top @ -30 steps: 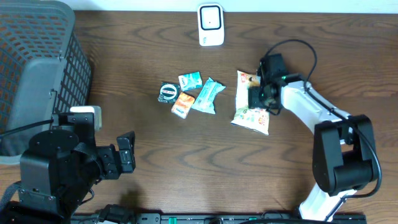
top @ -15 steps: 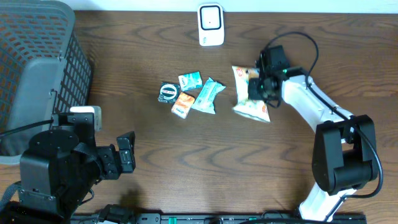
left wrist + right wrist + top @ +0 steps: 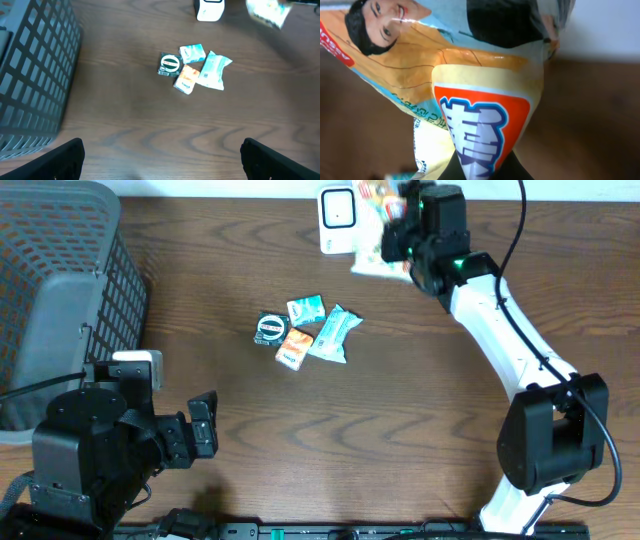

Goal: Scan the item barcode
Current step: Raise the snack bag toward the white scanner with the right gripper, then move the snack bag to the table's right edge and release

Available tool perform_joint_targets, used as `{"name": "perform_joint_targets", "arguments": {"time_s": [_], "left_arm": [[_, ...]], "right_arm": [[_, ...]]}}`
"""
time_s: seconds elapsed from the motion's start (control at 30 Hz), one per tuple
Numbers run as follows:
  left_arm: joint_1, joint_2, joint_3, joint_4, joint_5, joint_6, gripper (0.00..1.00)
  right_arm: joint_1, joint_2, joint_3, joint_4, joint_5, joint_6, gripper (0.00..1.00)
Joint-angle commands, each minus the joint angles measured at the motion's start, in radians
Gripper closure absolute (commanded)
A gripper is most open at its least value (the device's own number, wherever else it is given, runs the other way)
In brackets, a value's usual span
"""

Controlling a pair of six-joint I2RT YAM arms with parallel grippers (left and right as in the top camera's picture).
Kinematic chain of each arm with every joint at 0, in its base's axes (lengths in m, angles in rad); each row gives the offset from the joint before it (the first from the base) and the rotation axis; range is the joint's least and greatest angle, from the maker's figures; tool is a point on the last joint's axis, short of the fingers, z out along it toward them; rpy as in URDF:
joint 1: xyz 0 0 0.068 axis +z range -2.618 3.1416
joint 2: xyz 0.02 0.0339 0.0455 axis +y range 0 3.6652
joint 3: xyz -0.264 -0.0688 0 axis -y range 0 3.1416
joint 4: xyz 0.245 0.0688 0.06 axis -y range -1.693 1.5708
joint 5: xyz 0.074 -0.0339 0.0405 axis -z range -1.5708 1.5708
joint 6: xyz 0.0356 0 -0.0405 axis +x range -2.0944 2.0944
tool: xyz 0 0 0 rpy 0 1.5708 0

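The right pincer (image 3: 402, 235) pinches the orange-and-white printed snack bag (image 3: 470, 100) by one edge, aloft, with the white box-shaped scanner (image 3: 339, 220) just beside the pincer. Held so thinly, the slack bag could twist and hide its barcode, or slip free. The left pincer (image 3: 162, 155) rests spread, well apart.

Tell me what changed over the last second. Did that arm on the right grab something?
Yes. The right gripper closed on the snack bag, lifted it off the table and carried it to beside the white scanner at the far edge. The small packets in the middle, the basket and the open left gripper stayed put.
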Motion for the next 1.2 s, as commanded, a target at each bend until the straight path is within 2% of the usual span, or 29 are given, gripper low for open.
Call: {"name": "perform_joint_targets", "arguments": {"time_s": [0.0, 0.17, 0.37, 0.5, 0.7, 0.87, 1.17], "left_arm": [[0.003, 0.003, 0.009, -0.001, -0.002, -0.013, 0.02], [0.003, 0.003, 0.009, -0.001, -0.002, -0.013, 0.02], [0.003, 0.003, 0.009, -0.001, -0.002, -0.013, 0.02], [0.003, 0.003, 0.009, -0.001, -0.002, -0.013, 0.02], [0.003, 0.003, 0.009, -0.001, -0.002, -0.013, 0.02], [0.003, 0.003, 0.009, -0.001, -0.002, -0.013, 0.02], [0.003, 0.003, 0.009, -0.001, -0.002, -0.013, 0.02]], "right_arm": [[0.029, 0.001, 0.031, 0.106, -0.005, -0.014, 0.99], [0.041, 0.063, 0.064, 0.266, 0.089, -0.014, 0.99], [0.042, 0.286, 0.313, 0.262, 0.087, -0.015, 0.99], [0.049, 0.398, 0.412, 0.291, 0.088, -0.037, 0.99], [0.077, 0.475, 0.42, 0.388, 0.088, -0.1, 0.99], [0.104, 0.48, 0.42, 0.396, 0.103, -0.188, 0.99], [0.101, 0.48, 0.42, 0.356, 0.207, -0.187, 0.99]]}}
